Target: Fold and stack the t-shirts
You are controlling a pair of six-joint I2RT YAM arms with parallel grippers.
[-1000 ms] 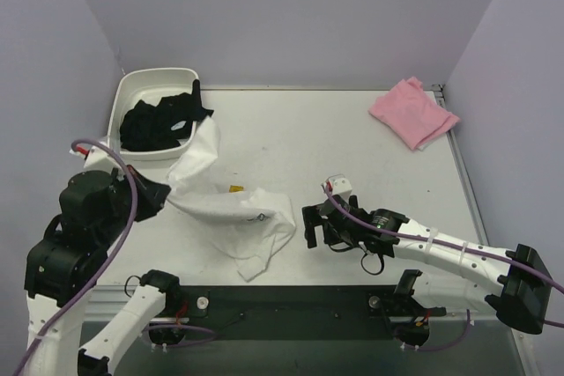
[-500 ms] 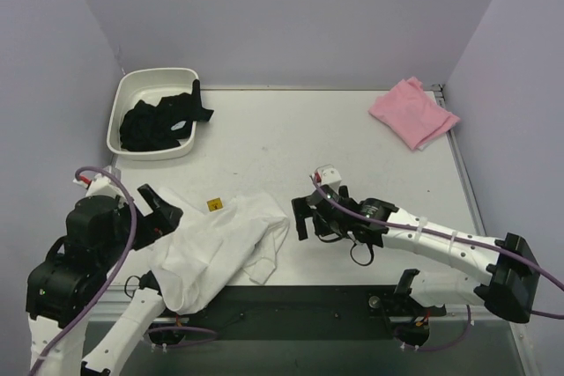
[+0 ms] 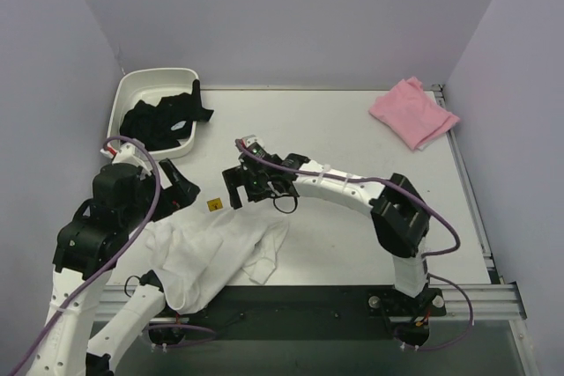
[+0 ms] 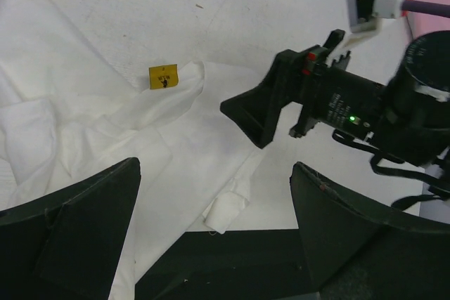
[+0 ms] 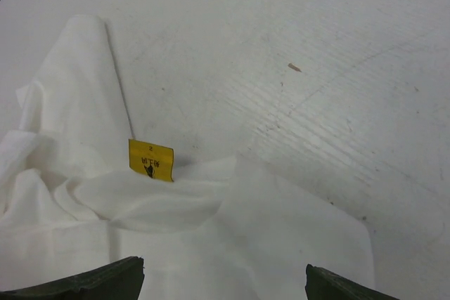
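Two limp, light tees are seen: white t-shirt crumpled at the table's near-left edge, pink t-shirt at its far-right corner; left gripper and right gripper are held apart, empty; the white collar is likely best pinched

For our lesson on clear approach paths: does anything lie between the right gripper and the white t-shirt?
Nothing visible does. The right gripper hangs open above the white t-shirt, by its yellow tag, with no object between them.

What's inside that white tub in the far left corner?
A crumpled black garment lies in the white tub, one end draped over its rim. Anything beneath it is hidden.
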